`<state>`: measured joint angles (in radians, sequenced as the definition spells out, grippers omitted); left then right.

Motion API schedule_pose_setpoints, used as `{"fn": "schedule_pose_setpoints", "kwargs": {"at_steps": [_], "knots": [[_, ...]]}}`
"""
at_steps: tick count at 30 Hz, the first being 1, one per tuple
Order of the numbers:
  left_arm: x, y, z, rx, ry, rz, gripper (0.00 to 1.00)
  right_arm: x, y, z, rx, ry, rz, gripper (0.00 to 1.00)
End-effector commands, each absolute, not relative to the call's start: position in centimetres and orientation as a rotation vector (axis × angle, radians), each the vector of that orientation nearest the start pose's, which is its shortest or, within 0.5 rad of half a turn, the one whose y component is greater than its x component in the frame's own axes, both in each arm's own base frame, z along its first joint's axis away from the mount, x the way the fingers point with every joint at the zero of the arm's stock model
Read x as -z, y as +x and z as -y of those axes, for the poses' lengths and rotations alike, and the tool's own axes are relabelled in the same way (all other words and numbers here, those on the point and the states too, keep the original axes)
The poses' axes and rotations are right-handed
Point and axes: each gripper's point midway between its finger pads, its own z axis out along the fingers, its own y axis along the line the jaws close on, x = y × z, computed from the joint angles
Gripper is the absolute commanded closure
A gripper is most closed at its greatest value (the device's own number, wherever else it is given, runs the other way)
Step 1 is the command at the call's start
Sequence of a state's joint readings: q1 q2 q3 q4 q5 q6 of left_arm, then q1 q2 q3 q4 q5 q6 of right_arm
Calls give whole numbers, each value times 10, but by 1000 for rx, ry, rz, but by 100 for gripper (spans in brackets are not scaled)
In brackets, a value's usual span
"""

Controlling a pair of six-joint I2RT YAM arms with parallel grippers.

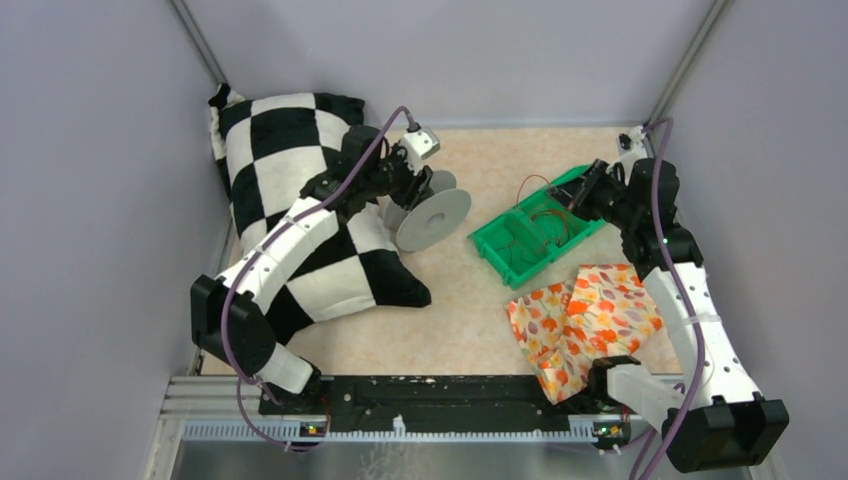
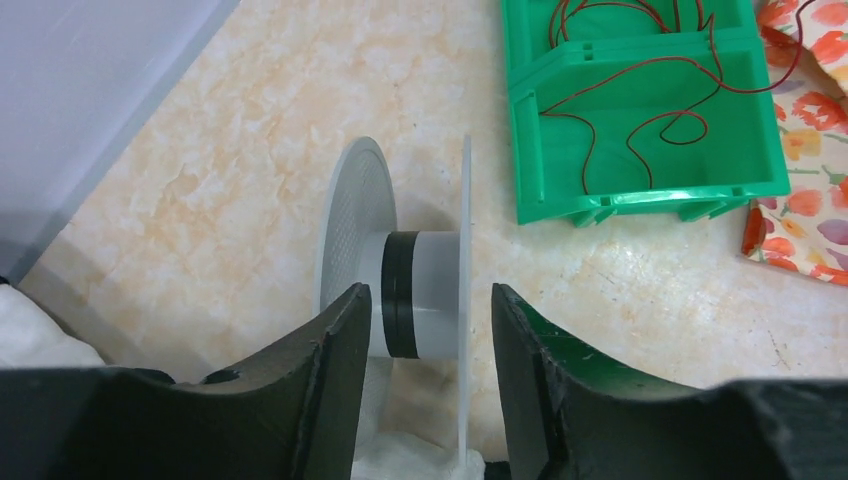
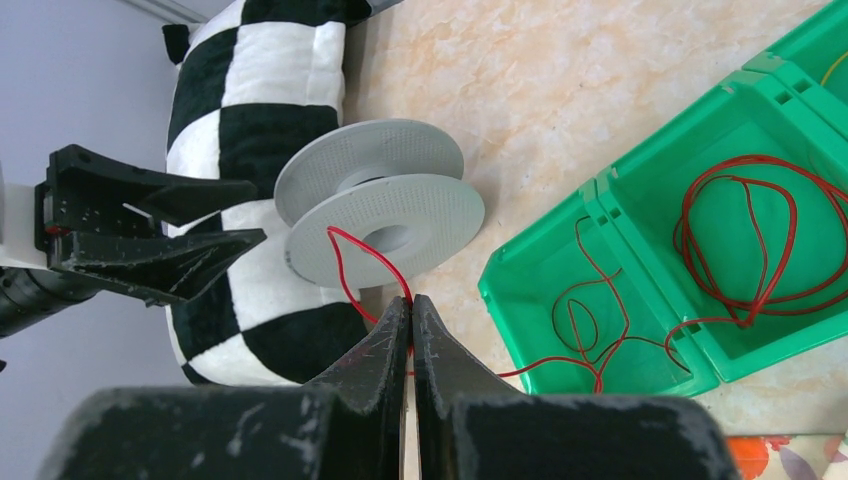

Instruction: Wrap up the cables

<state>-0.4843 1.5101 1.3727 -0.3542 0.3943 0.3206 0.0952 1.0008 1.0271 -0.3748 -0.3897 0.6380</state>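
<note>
The right tool (image 3: 409, 303) pinches a thin red cable (image 3: 332, 232) over the green tray; the left tool (image 2: 427, 305) gapes wide around the grey plastic spool.

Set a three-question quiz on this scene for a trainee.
1. True or false: the right tool is shut on a red cable.
2. Where do the loose cable loops lie? A) green tray B) floral cloth C) checkered pillow
3. Name the grey thing seen between the open fingers of the left tool in its wrist view.
Key: 1 true; 2 A; 3 the spool.
</note>
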Motion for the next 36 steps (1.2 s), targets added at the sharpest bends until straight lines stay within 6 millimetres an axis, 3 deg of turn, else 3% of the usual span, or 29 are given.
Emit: {"fn": "schedule_pose_setpoints", "kwargs": {"at_steps": [1, 5, 8, 14, 18, 22, 28, 33, 36], "knots": [[-296, 367, 264, 539, 1035, -1685, 45, -308, 310, -120, -865, 238, -1917, 100], [-325, 364, 265, 551, 1009, -1637, 43, -310, 310, -124, -888, 216, -1921, 100], [-348, 357, 266, 582, 979, -1599, 32, -313, 307, -135, -957, 164, -1918, 100], [-379, 333, 275, 749, 937, -1596, 29, -326, 296, -186, -1074, 21, -1883, 100], [-371, 317, 277, 885, 870, -1691, 28, -331, 300, -219, -1236, 20, -1841, 100], [-361, 310, 269, 935, 768, -1773, 28, -326, 309, -239, -1313, 40, -1840, 100], [-363, 299, 275, 1081, 718, -1716, 22, -323, 325, -250, -1317, 119, -1863, 100], [-339, 308, 275, 1082, 525, -1774, 21, -324, 331, -254, -1338, 190, -1855, 100], [-337, 307, 275, 1098, 483, -1735, 20, -323, 333, -255, -1346, 215, -1855, 100]]}}
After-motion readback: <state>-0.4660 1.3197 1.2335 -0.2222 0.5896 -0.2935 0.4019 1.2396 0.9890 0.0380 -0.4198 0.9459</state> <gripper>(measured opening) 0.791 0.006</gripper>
